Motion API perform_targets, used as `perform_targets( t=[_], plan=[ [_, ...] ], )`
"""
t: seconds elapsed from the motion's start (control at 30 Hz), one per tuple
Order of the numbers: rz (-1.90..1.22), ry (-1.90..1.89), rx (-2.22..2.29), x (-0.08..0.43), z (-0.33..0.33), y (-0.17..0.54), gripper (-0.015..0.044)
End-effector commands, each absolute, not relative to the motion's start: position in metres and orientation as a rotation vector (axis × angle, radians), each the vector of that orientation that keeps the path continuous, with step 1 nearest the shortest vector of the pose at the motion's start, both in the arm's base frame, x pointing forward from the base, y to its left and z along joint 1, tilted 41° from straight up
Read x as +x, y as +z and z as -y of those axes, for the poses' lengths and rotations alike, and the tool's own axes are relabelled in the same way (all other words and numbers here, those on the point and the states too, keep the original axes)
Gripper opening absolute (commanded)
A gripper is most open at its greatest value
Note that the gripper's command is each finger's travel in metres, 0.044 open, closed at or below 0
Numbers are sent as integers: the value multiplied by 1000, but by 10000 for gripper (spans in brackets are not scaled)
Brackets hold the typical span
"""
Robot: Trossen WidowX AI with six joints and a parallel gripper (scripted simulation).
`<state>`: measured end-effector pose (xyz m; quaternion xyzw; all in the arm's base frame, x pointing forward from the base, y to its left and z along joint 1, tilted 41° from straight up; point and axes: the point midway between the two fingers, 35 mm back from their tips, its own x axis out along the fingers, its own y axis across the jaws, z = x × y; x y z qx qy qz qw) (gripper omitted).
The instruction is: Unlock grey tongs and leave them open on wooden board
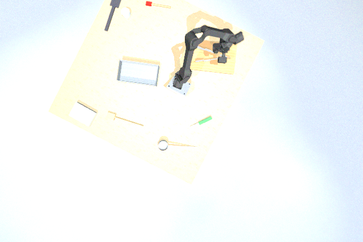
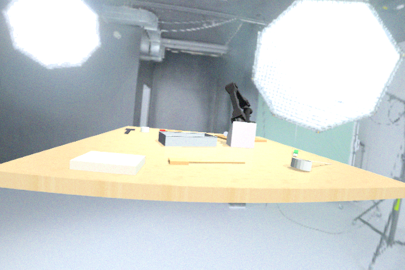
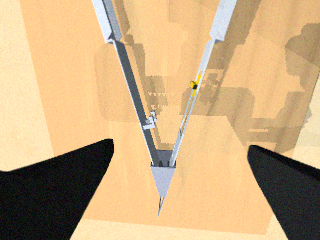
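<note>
The grey tongs (image 3: 162, 110) lie spread in a wide V on the wooden board (image 3: 165, 100), hinge toward the camera and both arms running away from it. A small yellow piece sits on the right arm. In the top view the tongs (image 1: 206, 54) lie on the board (image 1: 215, 60) to the right of the arm's base. My gripper (image 3: 178, 148) is open; its two black fingers stand far apart on either side of the hinge and touch nothing. It hovers over the board in the top view (image 1: 220, 53). The roasting tin (image 1: 138, 72) stands empty left of the base.
A dark spatula (image 1: 113, 11) and a white cup (image 1: 125, 11) lie at the far left corner, with a red-headed stick (image 1: 157, 5) near them. A white block (image 1: 82, 113), a wooden spatula (image 1: 125, 118), a green-handled tool (image 1: 202, 121) and a ladle (image 1: 163, 144) lie nearer.
</note>
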<state>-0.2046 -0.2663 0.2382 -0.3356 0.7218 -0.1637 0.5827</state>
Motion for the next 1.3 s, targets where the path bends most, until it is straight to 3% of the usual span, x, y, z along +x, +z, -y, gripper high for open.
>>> perform_targets(
  t=[0.0,0.3,0.63,1.27],
  plan=[
    [-1683,-376,-777,-235,269,251,440],
    [-1688,-380,-777,-311,262,277,440],
    [-1703,-384,-770,-296,229,312,440],
    [-1703,-384,-770,-296,229,312,440]
  ],
)
